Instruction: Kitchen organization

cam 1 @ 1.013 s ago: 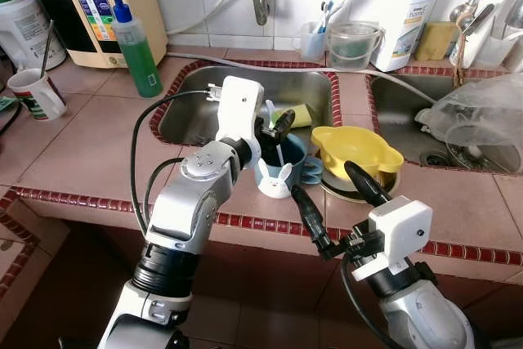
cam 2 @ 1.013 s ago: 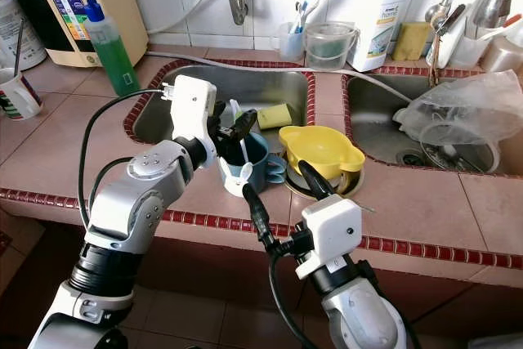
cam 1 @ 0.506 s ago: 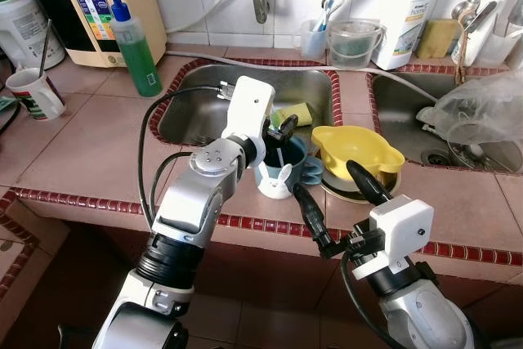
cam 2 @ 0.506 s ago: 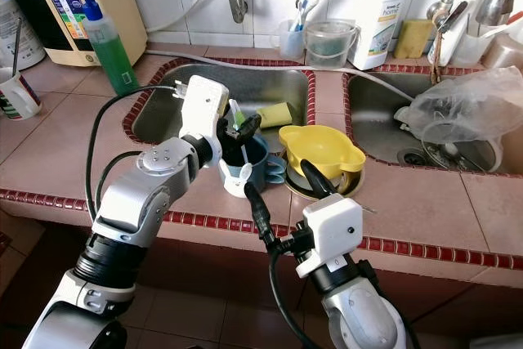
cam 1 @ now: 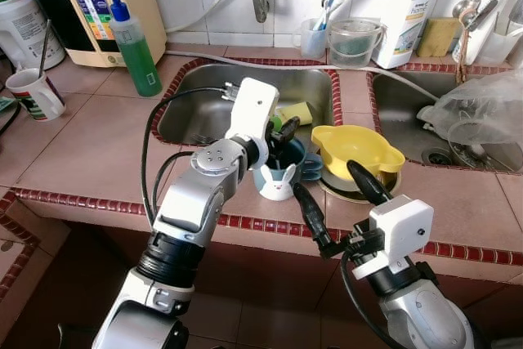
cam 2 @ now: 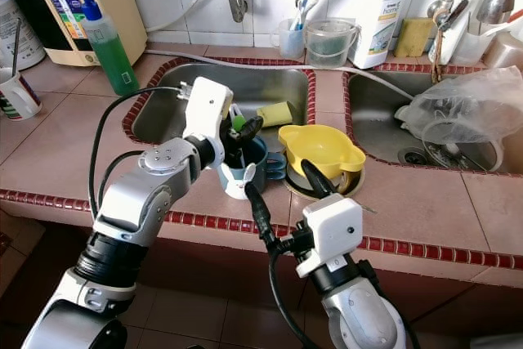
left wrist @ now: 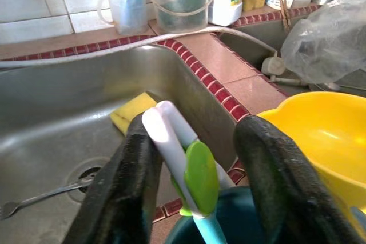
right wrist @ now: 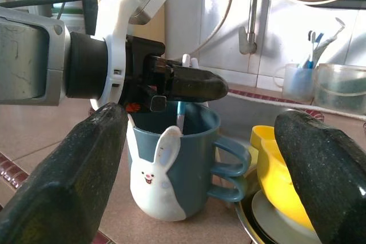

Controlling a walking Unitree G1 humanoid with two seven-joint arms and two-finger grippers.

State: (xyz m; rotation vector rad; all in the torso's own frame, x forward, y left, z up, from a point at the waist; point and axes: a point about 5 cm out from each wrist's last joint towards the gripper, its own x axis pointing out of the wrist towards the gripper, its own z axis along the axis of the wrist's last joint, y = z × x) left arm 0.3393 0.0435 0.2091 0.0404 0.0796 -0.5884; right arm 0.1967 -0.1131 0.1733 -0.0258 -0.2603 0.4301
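over the glossy blue bunny mug (cam 1: 282, 171), left gripper (left wrist: 197, 164) straddles a smooth white-green utensil (left wrist: 191, 170), fingers spread.

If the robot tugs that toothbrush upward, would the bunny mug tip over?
Probably not: the bunny mug looks squat and flat-based. The toothbrush stands loose between the left gripper's open fingers, so it should slide out, though smooth plastic may slip.
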